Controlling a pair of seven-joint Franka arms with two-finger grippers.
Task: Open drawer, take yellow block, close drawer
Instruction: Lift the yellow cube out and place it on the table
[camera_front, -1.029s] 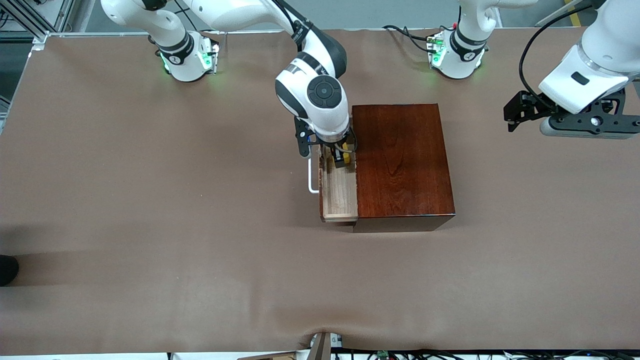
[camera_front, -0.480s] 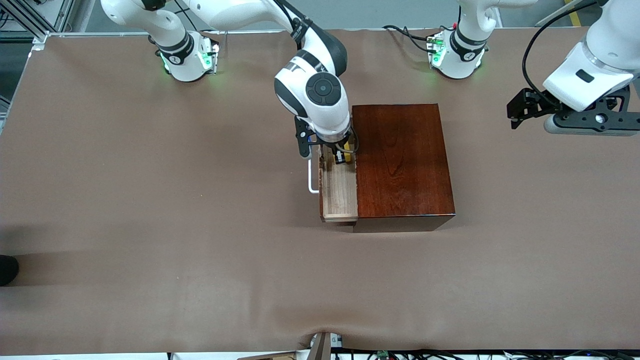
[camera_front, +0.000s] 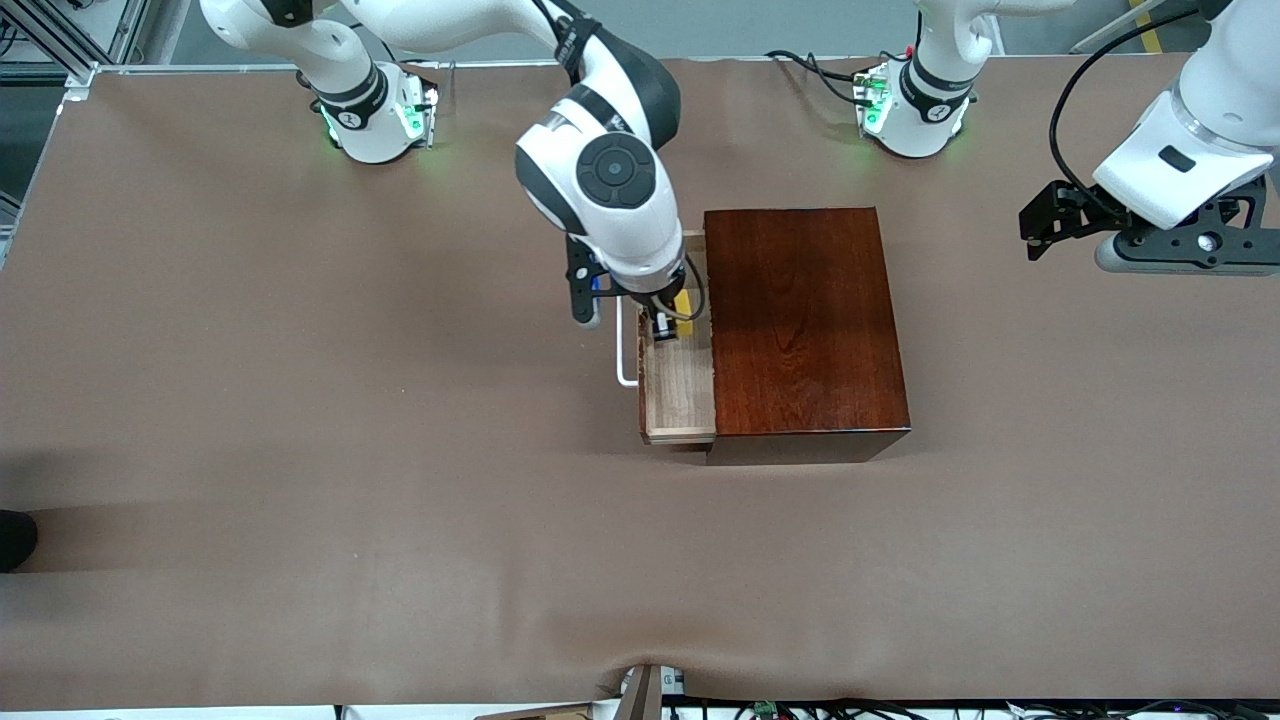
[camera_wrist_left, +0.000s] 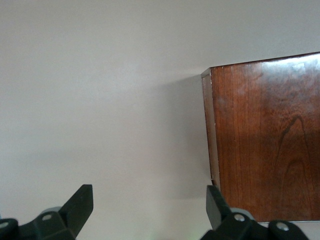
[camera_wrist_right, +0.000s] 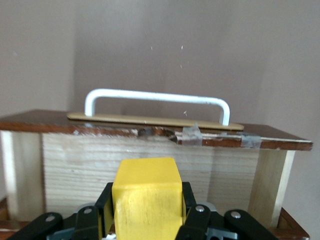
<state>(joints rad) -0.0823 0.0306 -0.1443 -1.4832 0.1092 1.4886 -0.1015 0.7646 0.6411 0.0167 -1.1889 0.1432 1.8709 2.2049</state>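
On the brown table (camera_front: 300, 450) sits a dark wooden box (camera_front: 800, 320), its drawer (camera_front: 678, 400) pulled open toward the right arm's end, likely to free the yellow block (camera_wrist_right: 146, 195). Over the drawer, the right gripper (camera_front: 668, 322) pinches that block. Well aside, the left gripper (camera_wrist_left: 150, 210) waits, fingers spread, empty.

Right gripper (camera_wrist_right: 147, 212) clamps small bright yellow cube (camera_wrist_right: 146, 196) between black fingers (camera_wrist_right: 104, 206). Cube sits above pale light-wood interior of open sliding drawer (camera_wrist_right: 150, 162). Drawer's front panel has dark reddish-brown top edge with patches of clear tape. White U-shaped handle (camera_wrist_right: 156, 101) stands on panel's outer face. Brown table (camera_wrist_right: 160, 45) fills background.
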